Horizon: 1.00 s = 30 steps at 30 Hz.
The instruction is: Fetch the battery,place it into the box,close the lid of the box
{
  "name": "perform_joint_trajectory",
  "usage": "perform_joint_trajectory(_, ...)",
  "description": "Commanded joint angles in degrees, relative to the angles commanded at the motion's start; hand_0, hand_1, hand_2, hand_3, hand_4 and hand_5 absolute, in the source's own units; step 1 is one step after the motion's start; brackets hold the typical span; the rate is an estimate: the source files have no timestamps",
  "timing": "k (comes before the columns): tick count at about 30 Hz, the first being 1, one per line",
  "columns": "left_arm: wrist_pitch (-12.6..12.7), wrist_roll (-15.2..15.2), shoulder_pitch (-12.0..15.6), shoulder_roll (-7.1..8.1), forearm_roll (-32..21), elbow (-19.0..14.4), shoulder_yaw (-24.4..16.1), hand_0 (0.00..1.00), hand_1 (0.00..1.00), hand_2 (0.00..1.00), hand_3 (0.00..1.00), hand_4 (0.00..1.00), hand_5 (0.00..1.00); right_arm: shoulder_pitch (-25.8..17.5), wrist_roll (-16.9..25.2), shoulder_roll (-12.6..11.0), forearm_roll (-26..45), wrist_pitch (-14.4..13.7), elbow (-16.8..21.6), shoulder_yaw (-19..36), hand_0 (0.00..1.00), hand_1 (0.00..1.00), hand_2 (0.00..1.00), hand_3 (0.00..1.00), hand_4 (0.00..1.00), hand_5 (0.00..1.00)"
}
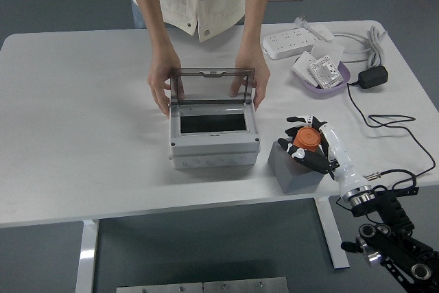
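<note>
An orange round battery sits at the top of a grey block near the table's front edge. My right hand is wrapped around the battery, black fingertips curled over it. Left of the block stands the grey box, its clear lid upright and its dark inside showing. A person at the far side holds the lid with both hands, one at each end. My left arm does not show.
At the back right lie a white power strip, a purple dish with a small device in it, a black adapter and a black cable that trails toward my right arm.
</note>
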Motion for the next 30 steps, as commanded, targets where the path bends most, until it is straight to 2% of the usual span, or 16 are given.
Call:
perform_joint_trajectory(1, 0.0, 0.0, 0.0, 0.04, -0.1, 0.0, 0.1, 0.587, 0.743, 0.568, 0.515, 0.213, 0.032, 0.0, 0.0, 0.0, 0.0, -0.1, -0.1, -0.1, 0.533, 0.569, 0.544, 0.671, 0.799, 0.251)
perform_joint_trajectory(2, 0.0, -0.1, 0.0, 0.08, -0.3, 0.0, 0.1, 0.586, 0.743, 0.568, 0.516, 0.208, 0.025, 0.0, -0.1, 0.0, 0.0, -0.1, -0.1, -0.1, 0.408, 0.432, 0.436, 0.475, 0.577, 0.29)
perform_joint_trajectory(7, 0.1, -0.3, -0.2, 0.23, -0.6, 0.0, 0.3, 0.586, 0.743, 0.568, 0.516, 0.208, 0.025, 0.0, -0.4, 0.0, -0.2, -0.5, -0.5, -0.5, 0.408, 0.432, 0.436, 0.475, 0.577, 0.29)
perform_joint_trajectory(8, 0.1, -0.4, -0.2, 0.24, -0.7, 0.0, 0.3, 0.585, 0.743, 0.569, 0.516, 0.207, 0.024, 0.0, -0.4, 0.0, -0.2, -0.6, -0.5, -0.5, 0.286, 0.341, 0.363, 0.376, 0.355, 0.281)
perform_joint_trajectory(13, 0.3, -0.6, -0.3, 0.26, -1.0, 0.0, 0.5, 0.585, 0.743, 0.569, 0.516, 0.207, 0.024, 0.1, -0.8, 0.0, -0.4, -0.9, -0.7, -0.8, 0.286, 0.341, 0.363, 0.376, 0.355, 0.281)
perform_joint_trajectory(14, 0.3, -0.7, -0.4, 0.27, -1.1, 0.0, 0.6, 0.582, 0.744, 0.569, 0.516, 0.206, 0.023, 0.1, -0.8, 0.0, -0.4, -1.0, -0.7, -0.8, 0.287, 0.328, 0.346, 0.366, 0.22, 0.103)
perform_joint_trajectory(19, 0.4, -1.0, -0.4, 0.25, -1.1, 0.0, 0.5, 0.582, 0.744, 0.569, 0.516, 0.206, 0.023, 0.1, -1.0, 0.1, -0.5, -1.3, -0.8, -0.8, 0.287, 0.328, 0.346, 0.366, 0.22, 0.103)
perform_joint_trajectory(20, 0.4, -1.1, -0.4, 0.25, -1.0, 0.0, 0.5, 0.582, 0.743, 0.569, 0.517, 0.207, 0.022, 0.1, -1.0, 0.1, -0.5, -1.3, -0.9, -0.8, 0.261, 0.302, 0.312, 0.339, 0.002, 0.002)
perform_joint_trajectory(30, 0.7, -1.8, -0.5, 0.18, -0.2, 0.0, -0.4, 0.584, 0.744, 0.571, 0.519, 0.214, 0.023, 0.8, -1.0, 0.1, -1.4, -2.4, -0.8, -1.0, 0.261, 0.294, 0.303, 0.309, 0.002, 0.002)
